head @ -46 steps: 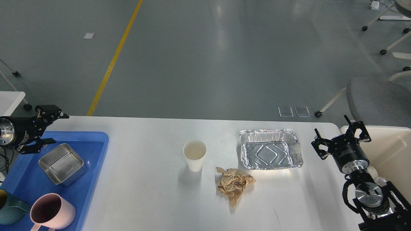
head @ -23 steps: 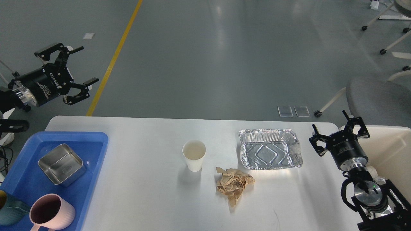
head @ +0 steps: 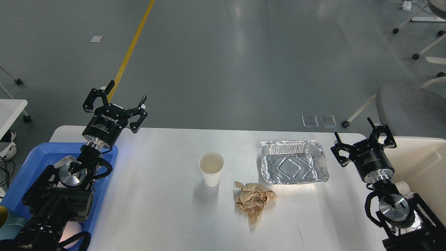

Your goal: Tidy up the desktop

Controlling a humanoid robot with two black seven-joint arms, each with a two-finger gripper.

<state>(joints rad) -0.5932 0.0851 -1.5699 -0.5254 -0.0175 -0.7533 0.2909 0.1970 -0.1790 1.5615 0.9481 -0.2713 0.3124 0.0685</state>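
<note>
Left gripper point(head: 116, 100) now swung in above the desktop point(head: 167, 216), fingers spread, empty.

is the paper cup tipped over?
No, the paper cup stands upright on the desktop with its open mouth facing up, left of the crumpled brown paper.

White desktop point(head: 163, 216) with rounded far corners, filling the lower half of the frame. Near the centre stands an upright white paper cup point(head: 211, 169); just right of and below it lies a crumpled brown paper napkin point(head: 253, 201), and to the upper right of the napkin sits an empty aluminium foil tray point(head: 293, 161). A blue plastic tray point(head: 110, 155) rests along the left edge, largely hidden.
</note>
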